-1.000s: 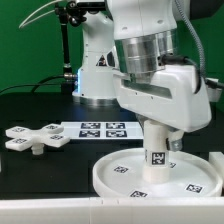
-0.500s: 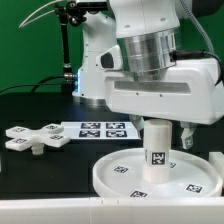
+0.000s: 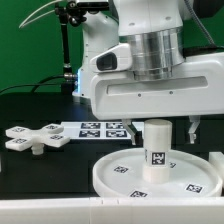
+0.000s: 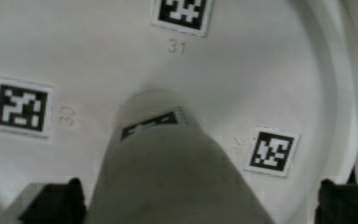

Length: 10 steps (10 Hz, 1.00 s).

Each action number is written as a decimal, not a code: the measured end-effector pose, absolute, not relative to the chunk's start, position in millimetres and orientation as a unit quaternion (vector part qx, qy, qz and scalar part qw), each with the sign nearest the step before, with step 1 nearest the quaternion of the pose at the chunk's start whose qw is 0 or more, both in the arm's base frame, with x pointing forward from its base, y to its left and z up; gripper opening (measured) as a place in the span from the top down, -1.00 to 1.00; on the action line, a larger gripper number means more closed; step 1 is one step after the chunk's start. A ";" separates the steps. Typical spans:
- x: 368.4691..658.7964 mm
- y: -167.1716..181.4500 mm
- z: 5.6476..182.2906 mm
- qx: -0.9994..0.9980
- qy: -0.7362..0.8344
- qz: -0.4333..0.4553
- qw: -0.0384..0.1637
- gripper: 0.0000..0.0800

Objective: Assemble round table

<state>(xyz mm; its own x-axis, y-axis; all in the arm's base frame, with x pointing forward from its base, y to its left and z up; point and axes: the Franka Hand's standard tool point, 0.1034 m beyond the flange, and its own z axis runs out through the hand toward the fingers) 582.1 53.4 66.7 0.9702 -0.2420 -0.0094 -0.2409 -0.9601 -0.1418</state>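
On the exterior view's left, the cross-shaped piece (image 3: 35, 138) stands on its short peg on the dark worktop (image 3: 40, 108), well apart from everything I am working on. I judge it is parked there until the leg can take it. Just to its right is the marker board (image 3: 100, 128), fixed in place and no part of the build.

Further right sits the round disc (image 3: 108, 176), rim upward, which keeps it steady and gives me a flat floor to work on. The leg (image 3: 157, 152) stands upright at its middle, unsupported by me, so I take it to be seated in the disc. Whether it is fully home, I cannot tell.

My tool (image 3: 162, 127) hangs directly over the leg with its jaws spread. One of the fingers (image 3: 192, 128) shows clear of the cylinder on the exterior view's right. The wrist view agrees: the leg (image 4: 185, 160) runs up between my dark fingertips (image 4: 51, 198), with a gap on each side and the disc's tagged floor (image 4: 87, 50) beyond. I am gripping nothing. Staying centred lets me close again without knocking the leg.
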 end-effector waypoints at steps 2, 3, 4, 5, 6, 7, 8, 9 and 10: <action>583.2 52.3 66.7 -0.997 0.026 -0.015 0.066 -0.62; 583.2 51.7 66.6 -0.998 -0.011 -0.017 0.066 -0.62; 583.2 51.3 66.5 -0.996 -0.051 -0.020 0.065 -0.62; 583.2 50.9 66.5 -0.994 -0.085 -0.022 0.064 -0.62; 583.2 50.1 66.1 -0.991 -0.121 -0.023 0.060 -0.62; 583.5 48.8 65.4 -0.979 -0.197 -0.027 0.050 -0.62; 583.5 49.2 65.6 -0.967 -0.249 -0.028 0.044 -0.62; 583.5 51.4 65.6 -0.954 -0.296 -0.029 0.038 -0.62; 582.8 56.1 65.5 -0.939 -0.342 -0.028 0.032 -0.62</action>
